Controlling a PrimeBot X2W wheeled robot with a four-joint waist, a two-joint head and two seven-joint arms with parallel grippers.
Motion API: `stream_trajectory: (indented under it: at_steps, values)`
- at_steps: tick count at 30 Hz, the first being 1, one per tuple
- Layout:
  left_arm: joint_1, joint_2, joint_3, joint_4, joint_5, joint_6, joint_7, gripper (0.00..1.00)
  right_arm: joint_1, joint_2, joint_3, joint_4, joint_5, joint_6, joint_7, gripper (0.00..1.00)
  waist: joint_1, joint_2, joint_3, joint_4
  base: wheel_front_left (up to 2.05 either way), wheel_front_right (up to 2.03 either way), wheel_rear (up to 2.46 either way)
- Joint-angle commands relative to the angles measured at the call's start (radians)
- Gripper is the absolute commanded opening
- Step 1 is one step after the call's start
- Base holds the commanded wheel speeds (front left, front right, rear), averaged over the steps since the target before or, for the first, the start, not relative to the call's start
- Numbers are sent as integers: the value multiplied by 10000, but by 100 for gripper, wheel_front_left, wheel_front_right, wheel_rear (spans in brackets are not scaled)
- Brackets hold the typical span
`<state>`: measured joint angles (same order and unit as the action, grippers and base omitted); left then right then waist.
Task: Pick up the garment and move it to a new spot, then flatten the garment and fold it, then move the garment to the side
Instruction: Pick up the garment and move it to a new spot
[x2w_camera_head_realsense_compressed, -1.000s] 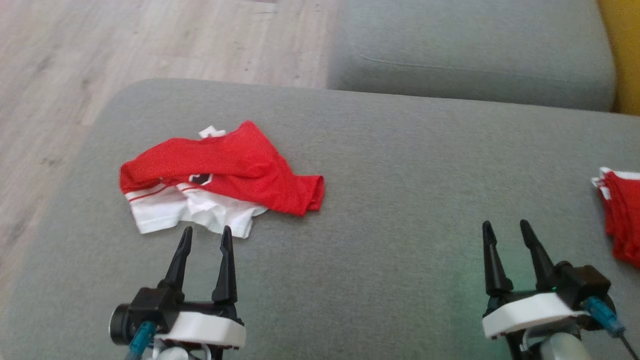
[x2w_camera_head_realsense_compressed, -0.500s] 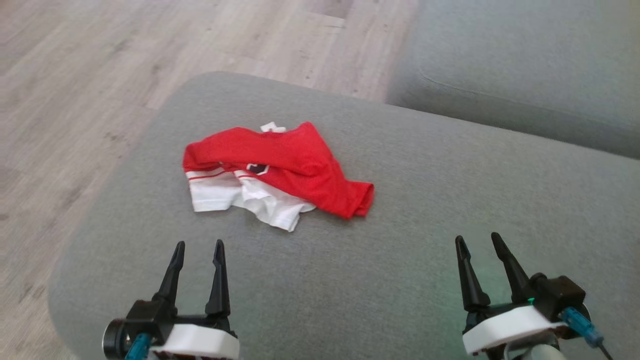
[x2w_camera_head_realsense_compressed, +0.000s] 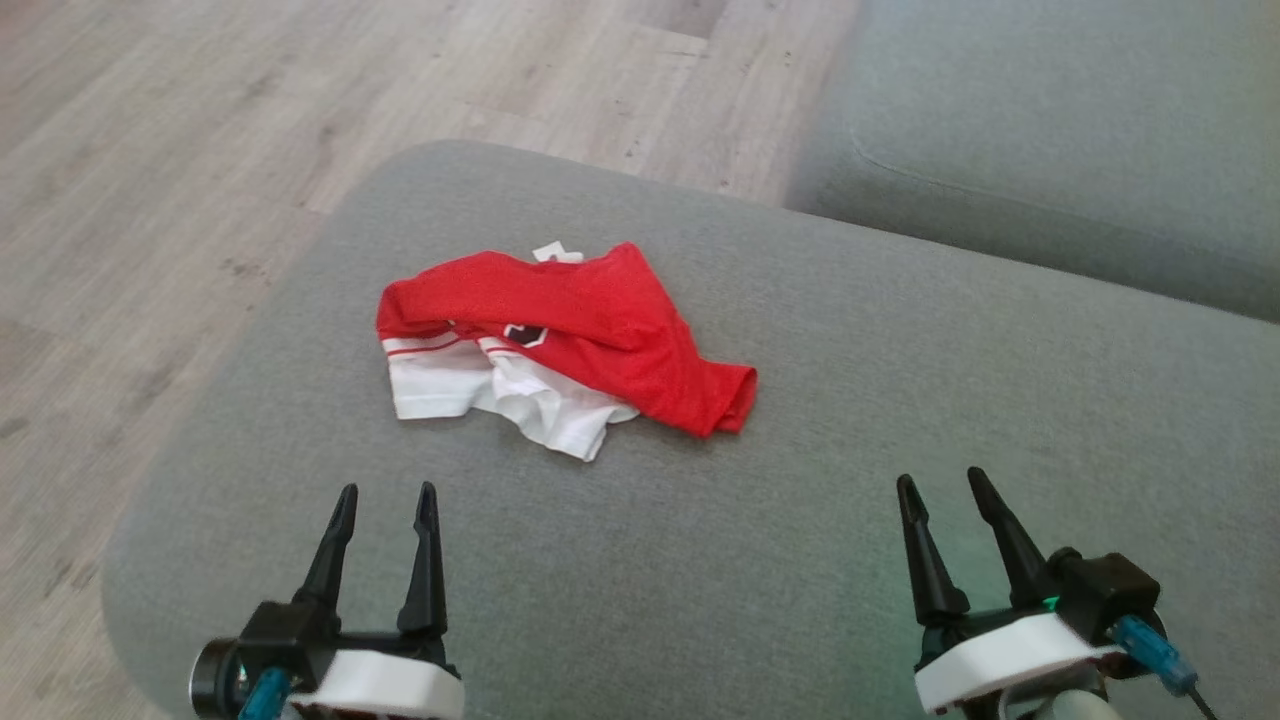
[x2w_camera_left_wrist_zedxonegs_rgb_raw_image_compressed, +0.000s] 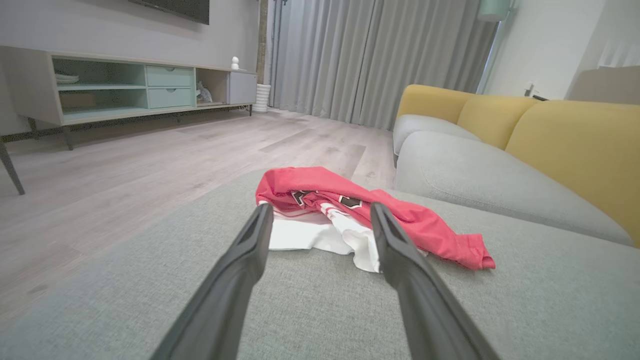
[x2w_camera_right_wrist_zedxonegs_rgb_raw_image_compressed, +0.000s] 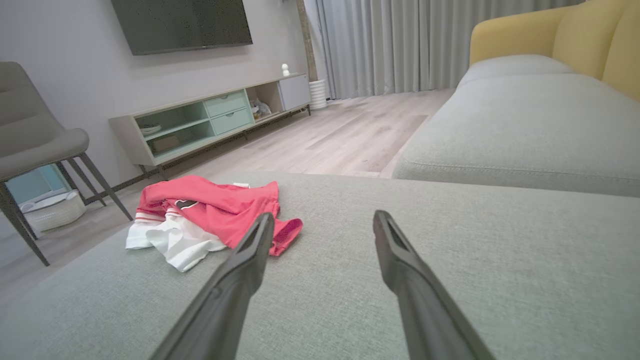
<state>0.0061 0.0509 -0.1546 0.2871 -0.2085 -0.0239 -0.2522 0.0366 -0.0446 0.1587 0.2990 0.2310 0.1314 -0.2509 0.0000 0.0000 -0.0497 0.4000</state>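
Viewpoint has swung left; garment (x2w_camera_head_realsense_compressed: 600, 330) lies crumpled on cushion (x2w_camera_head_realsense_compressed: 900, 350).

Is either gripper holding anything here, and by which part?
Nothing is held. The left gripper and the right gripper both stand open and empty, short of the red and white garment, which lies crumpled on the grey cushion.
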Motion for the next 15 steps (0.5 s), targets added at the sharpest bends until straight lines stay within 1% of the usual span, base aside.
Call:
stream_trajectory:
  at_steps: [1, 5, 8, 11, 13, 15]
  values:
    - [-565, 130, 365, -199, 133, -95, -95, 100, -257, -57, 166, -344, 71, -7, -108, 100, 0, 0, 112, -161, 0, 0, 0]
    - [-1420, 541, 236, 315, 275, -441, -28, 100, -456, -57, 97, -366, -32, -7, -108, 100, 0, 0, 489, -578, 0, 0, 0]
    - [-2566, 964, 49, 769, 227, -752, 477, 100, -679, -57, 16, -398, -184, -7, -108, 100, 0, 0, 944, -977, 0, 0, 0]
    - [-3929, 1377, -198, 1310, -118, -971, 1360, 100, -957, -57, -57, -453, -332, -7, -108, 100, 0, 0, 1427, -1440, 0, 0, 0]
    - [-4861, 1732, -485, 1720, -404, -1037, 2136, 100, -1137, -57, -75, -495, -403, -7, -108, 100, 0, 0, 1761, -1802, 0, 0, 0]
    - [-5789, 2028, -909, 2118, -911, -1058, 2969, 100, -1325, -57, -124, -560, -443, -7, -108, 100, 0, 0, 2083, -2138, 0, 0, 0]
